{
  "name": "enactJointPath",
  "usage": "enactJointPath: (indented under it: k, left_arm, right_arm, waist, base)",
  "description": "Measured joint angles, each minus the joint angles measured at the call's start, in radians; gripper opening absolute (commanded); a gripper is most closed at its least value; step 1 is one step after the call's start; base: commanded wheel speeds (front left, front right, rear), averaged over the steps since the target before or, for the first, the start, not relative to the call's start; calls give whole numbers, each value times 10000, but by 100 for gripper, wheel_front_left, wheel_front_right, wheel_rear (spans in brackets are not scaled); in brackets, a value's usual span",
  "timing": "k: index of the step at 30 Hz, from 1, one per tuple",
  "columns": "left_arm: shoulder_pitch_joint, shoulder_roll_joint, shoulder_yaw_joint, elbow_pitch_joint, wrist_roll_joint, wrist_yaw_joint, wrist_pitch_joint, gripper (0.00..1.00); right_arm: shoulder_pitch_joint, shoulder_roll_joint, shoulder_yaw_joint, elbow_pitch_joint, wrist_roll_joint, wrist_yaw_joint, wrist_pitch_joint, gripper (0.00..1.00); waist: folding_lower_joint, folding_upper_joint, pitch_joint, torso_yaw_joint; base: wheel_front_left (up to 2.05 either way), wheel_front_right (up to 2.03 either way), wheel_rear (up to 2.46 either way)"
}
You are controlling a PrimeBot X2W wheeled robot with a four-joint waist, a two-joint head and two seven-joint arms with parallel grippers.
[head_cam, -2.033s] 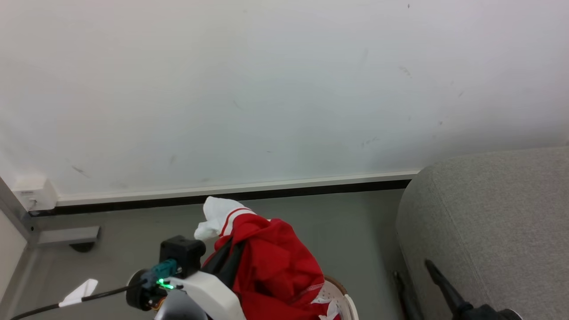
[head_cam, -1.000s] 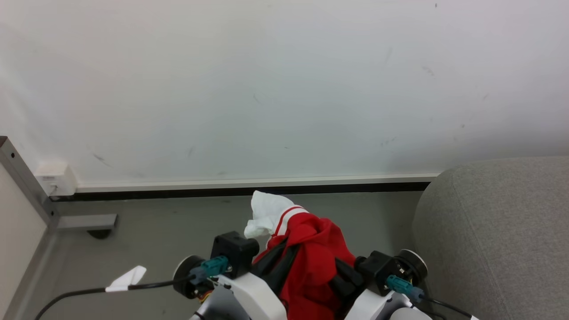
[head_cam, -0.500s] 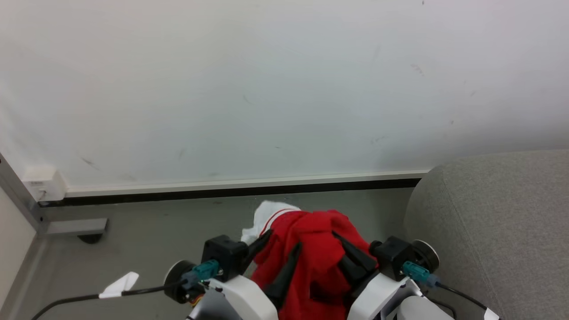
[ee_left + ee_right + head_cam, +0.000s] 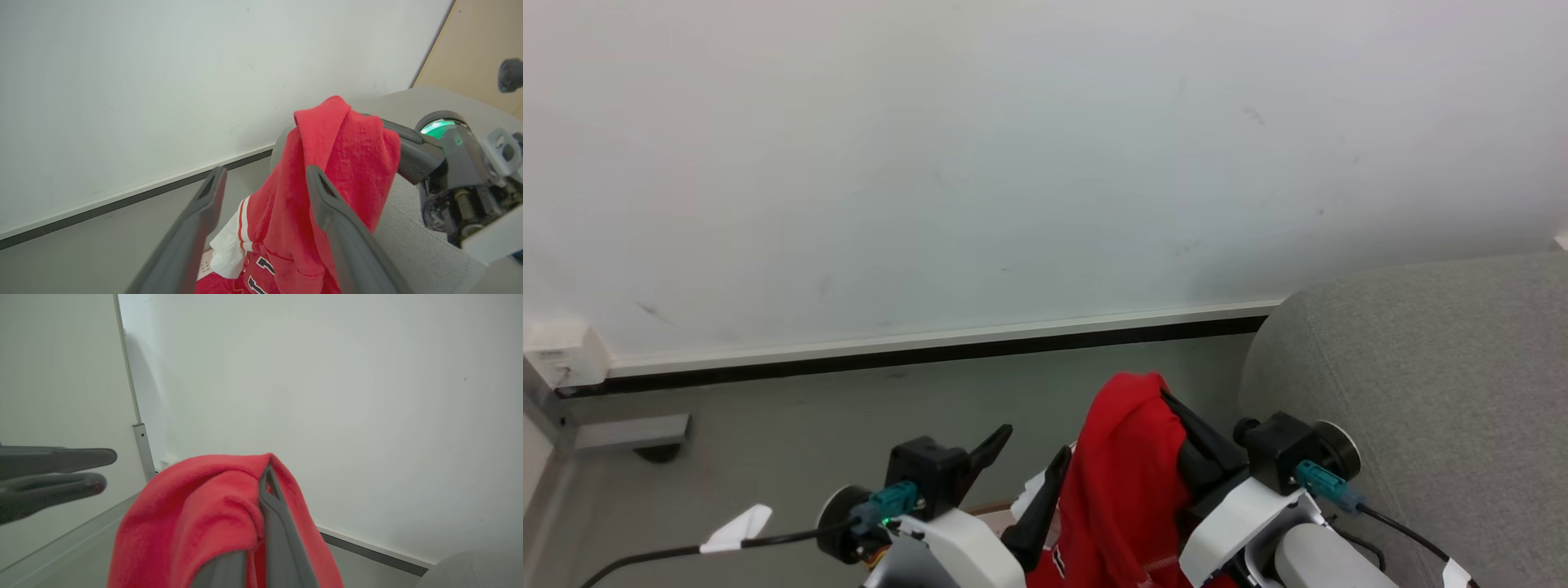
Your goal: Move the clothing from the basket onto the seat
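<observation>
Head: left end effector (image 4: 1034,439) spread; right end effector (image 4: 1170,402) pinching bright red soft fleecy clothing (image 4: 1123,490), which hangs beside the rounded light grey woven seat (image 4: 1421,392). L wrist: white red-striped cuff (image 4: 229,250) dangles below. R wrist: fabric draped over the fingers (image 4: 278,522).

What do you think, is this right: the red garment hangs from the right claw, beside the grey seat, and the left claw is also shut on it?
Not quite: the left claw is open, fingers spread, as the left wrist view shows. The red garment does hang from the right claw, beside the grey seat.
</observation>
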Motion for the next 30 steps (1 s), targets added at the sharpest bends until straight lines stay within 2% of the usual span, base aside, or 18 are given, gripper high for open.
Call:
enactJointPath:
  k: [10,24,30]
  left_arm:
    - [99,-69,-50,17,-42,59,-215,100]
    - [-50,-341,-341,92,-44,-21,-548,100]
    - [-420,-399,-499,138,-13,-163,-543,100]
  right_arm:
    - [-32,-228,-522,-445,-353,-2,0,0]
    - [8,-1377,-1678,-1323,-100,0,0,0]
    - [182,-1647,-2487,-1632,-88,-2,23,0]
  waist:
    - [0,0,104,-1193]
    - [-1,0,406,-3834]
    - [0,1,884,-4309]
  base:
    - [0,0,0]
    - [0,0,0]
    - [0,0,0]
